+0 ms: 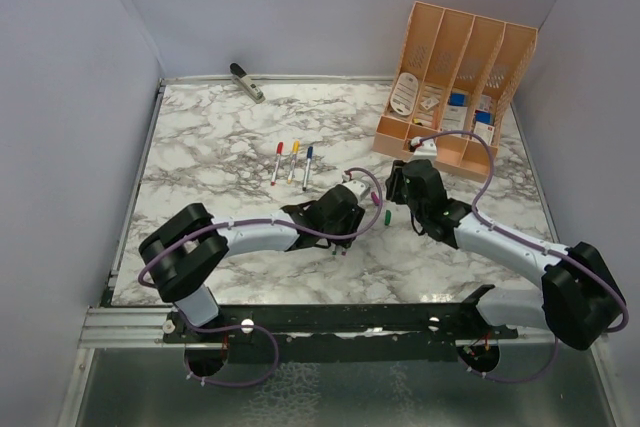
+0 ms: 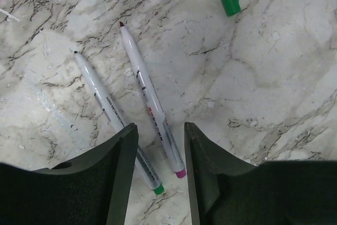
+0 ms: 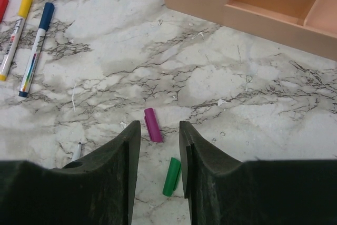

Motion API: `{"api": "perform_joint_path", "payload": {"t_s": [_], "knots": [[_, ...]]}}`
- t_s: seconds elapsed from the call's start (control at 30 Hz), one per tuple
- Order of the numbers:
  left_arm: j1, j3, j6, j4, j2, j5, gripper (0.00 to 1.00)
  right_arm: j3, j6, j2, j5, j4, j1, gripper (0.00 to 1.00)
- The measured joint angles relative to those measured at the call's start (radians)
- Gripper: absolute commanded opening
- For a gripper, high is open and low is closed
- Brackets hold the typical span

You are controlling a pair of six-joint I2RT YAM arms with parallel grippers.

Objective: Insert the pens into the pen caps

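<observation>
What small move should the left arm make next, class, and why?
Probably lower the left gripper and close on the magenta-ended pen: the jaws stand open, holding nothing, and that uncapped pen lies between them, with the green-ended pen close beside it.

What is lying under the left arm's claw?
Two uncapped pens on the marble table: the magenta-ended pen lies in the gap between the fingers of the left gripper, the green-ended pen beside it, partly covered by one finger.
</observation>
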Motion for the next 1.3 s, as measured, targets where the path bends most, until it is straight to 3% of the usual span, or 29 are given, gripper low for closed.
{"api": "perform_joint_path", "payload": {"t_s": [0.5, 0.67, 0.77, 0.8, 1.1, 1.3], "knots": [[-0.014, 0.045, 0.003, -0.022, 0.087, -0.047, 0.40, -0.020, 0.018, -0.062, -0.001, 0.000, 0.000, 0.34], [-0.032, 0.046, 0.001, -0.021, 0.091, -0.058, 0.26, -0.020, 0.027, -0.070, -0.004, 0.000, 0.000, 0.34], [-0.042, 0.045, -0.005, -0.018, 0.093, -0.060, 0.02, -0.020, 0.033, -0.076, -0.004, 0.000, 0.000, 0.34], [-0.045, 0.043, -0.010, -0.016, 0.094, -0.060, 0.00, -0.020, 0.036, -0.078, -0.005, 0.000, 0.000, 0.34], [-0.053, 0.006, -0.020, 0.029, 0.068, -0.060, 0.00, -0.020, 0.042, -0.109, -0.005, -0.001, 0.000, 0.32], [-0.058, -0.055, 0.008, 0.014, -0.108, -0.086, 0.00, -0.051, 0.057, -0.181, -0.060, 0.000, 0.000, 0.39]]}}
